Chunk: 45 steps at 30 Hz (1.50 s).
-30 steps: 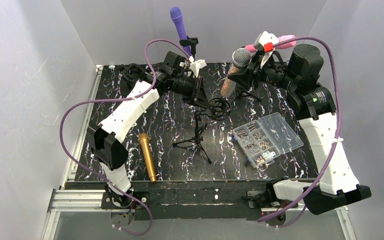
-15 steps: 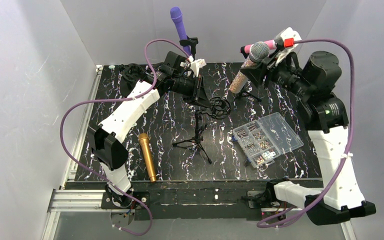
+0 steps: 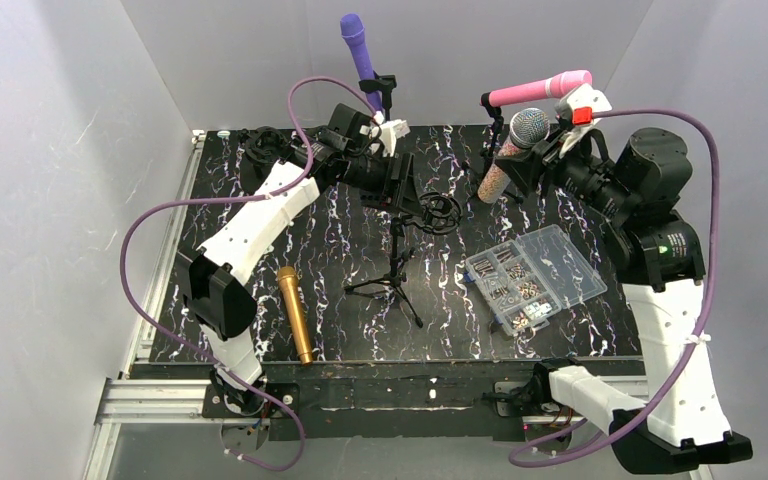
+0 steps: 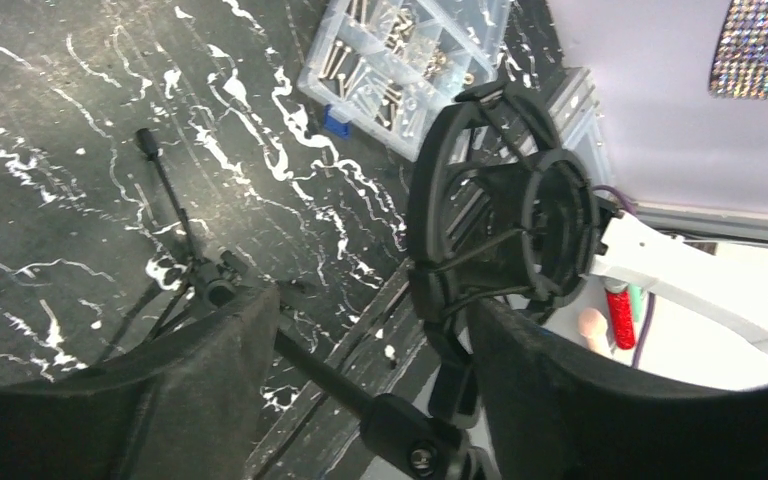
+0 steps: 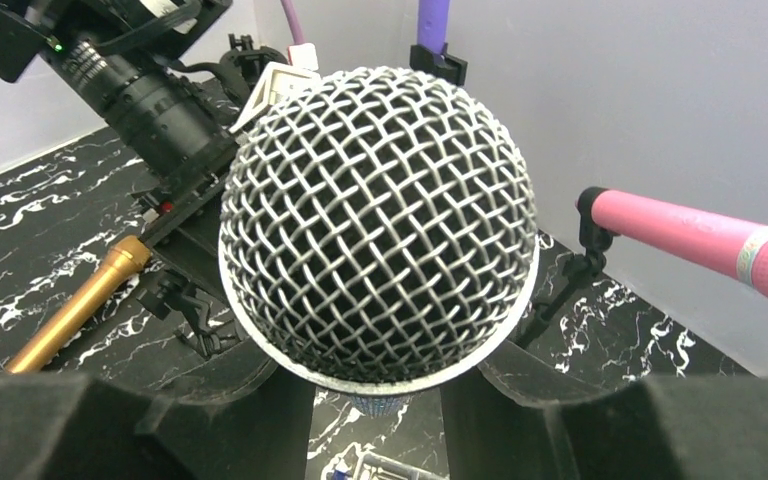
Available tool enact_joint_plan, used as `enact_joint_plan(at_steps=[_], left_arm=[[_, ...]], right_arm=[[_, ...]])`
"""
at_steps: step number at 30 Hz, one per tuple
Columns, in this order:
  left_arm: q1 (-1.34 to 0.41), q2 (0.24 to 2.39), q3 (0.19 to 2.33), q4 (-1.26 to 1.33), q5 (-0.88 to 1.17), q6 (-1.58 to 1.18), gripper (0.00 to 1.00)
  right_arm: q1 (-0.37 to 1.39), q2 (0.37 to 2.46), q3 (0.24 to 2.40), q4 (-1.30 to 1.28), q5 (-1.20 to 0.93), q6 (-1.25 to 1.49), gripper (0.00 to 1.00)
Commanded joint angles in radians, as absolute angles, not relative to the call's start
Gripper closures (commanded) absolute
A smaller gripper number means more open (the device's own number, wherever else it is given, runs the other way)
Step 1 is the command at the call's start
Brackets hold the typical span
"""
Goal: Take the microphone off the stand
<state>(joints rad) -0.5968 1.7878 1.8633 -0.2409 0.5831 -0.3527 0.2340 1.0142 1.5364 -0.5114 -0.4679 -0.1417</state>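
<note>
The left arm [image 3: 250, 230] rises from its base at seven o'clock in the top view and stretches toward one o'clock. At its end the left gripper [image 3: 412, 195] points to three o'clock, its fingers [image 4: 210, 390] parted. The right arm [image 3: 675, 340] stands up from five o'clock, elbow bent, with the forearm heading to ten o'clock. The right gripper [image 3: 518, 163] is clamped on the microphone [image 5: 378, 225].

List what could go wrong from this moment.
1. The right end effector holds the glitter-handled microphone near the pink microphone. A careless swing could knock the pink one loose.
2. The left end effector is open, with its fingers on either side of the shock mount. Pulling back at an angle may snag the mount and tip the tripod stand.
</note>
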Motion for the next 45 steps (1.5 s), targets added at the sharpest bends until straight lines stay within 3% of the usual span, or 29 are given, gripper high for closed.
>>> enact_joint_plan(at_steps=[1, 10, 22, 41, 45], left_arm=[[-0.589, 1.773, 1.893, -0.345, 0.571, -0.282, 0.26], [-0.565, 1.705, 1.960, -0.406, 0.580, -0.182, 0.02], [-0.557, 1.599, 1.891, -0.434, 0.781, -0.049, 0.02], [-0.757, 1.673, 1.878, -0.509, 0.410, 0.224, 0.02], [-0.758, 1.693, 1.879, -0.508, 0.402, 0.236, 0.09]], right_arm=[[0.193, 0.971, 1.518, -0.468, -0.494, -0.150, 0.99], [0.103, 0.913, 1.424, -0.472, -0.526, -0.167, 0.99], [0.043, 0.861, 1.330, -0.483, -0.592, -0.179, 0.99], [0.029, 0.844, 1.292, -0.488, -0.633, -0.169, 0.99], [0.030, 0.843, 1.292, -0.491, -0.641, -0.169, 0.99]])
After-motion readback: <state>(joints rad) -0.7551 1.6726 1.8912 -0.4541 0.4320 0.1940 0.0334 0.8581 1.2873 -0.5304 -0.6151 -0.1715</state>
